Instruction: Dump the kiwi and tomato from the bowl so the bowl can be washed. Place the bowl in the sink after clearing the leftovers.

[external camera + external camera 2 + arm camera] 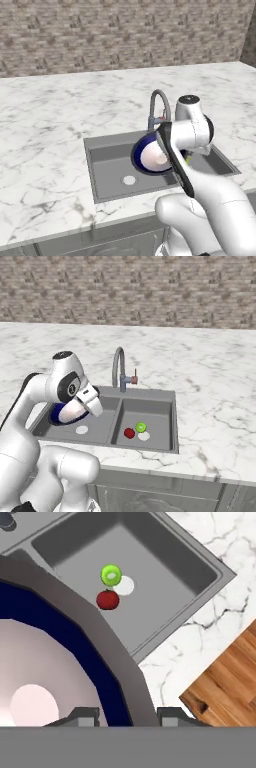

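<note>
In the left base view the bowl (152, 156) sits at centre frame, tipped on edge so its pale pinkish inside faces the camera and its dark blue rim rings it; it hangs over the grey sink (107, 170), above the basin whose round drain shows lower left of the bowl. The gripper (170, 150) is at the bowl's right edge, partly hidden by the white arm, and the curved grey faucet (159, 102) rises just behind it. In the right base view the bowl (70, 412) appears at left centre, tilted, tucked under the white hand and above the left basin of the sink (150, 443); the kiwi (141, 427) and the tomato (129, 433) lie side by side on the floor of the right basin, next to its pale drain, well apart from the bowl. The hand view shows the bowl's blue rim (107, 682) running down between the two dark fingertips (82, 716) at the bottom edge, so the gripper (127, 718) is clamped on the bowl's rim, one finger inside and one outside. Beyond, in the upper centre of that view, the kiwi (111, 575) rests just above the tomato (107, 600) in the basin, with marble counter (220, 617) at the right
</note>
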### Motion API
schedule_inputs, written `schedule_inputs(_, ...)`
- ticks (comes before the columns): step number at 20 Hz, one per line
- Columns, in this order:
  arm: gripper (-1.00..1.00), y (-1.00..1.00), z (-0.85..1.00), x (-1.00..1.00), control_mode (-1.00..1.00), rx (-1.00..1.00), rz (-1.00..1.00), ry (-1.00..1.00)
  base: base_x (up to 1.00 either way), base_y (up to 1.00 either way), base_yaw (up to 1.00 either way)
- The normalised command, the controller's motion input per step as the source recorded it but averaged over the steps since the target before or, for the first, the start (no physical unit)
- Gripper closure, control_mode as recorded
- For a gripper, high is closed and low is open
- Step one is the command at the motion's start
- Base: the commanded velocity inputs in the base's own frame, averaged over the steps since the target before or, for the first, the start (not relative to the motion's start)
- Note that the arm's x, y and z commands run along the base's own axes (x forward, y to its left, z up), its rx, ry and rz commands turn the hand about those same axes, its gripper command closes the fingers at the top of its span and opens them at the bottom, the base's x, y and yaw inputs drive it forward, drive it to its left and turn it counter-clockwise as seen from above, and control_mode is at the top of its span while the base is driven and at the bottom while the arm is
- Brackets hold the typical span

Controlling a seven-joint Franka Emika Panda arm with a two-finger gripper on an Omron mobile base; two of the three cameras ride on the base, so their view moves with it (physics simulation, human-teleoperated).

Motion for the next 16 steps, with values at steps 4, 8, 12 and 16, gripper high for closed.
schedule_inputs(4,1.00,0.90,-0.15,0.50,-1.00,0.00,0.00,0.03,0.00,0.00,0.00)
schedule_inputs(8,1.00,0.83,-0.42,0.42,-1.00,-0.07,-0.09,0.12,0.00,0.00,0.00)
schedule_inputs(12,1.00,0.19,-0.88,0.10,-1.00,-0.02,-0.23,0.27,0.00,0.00,0.00)
schedule_inputs(16,1.00,-0.02,-0.40,0.15,-1.00,0.00,-0.20,0.08,0.00,0.00,0.00)
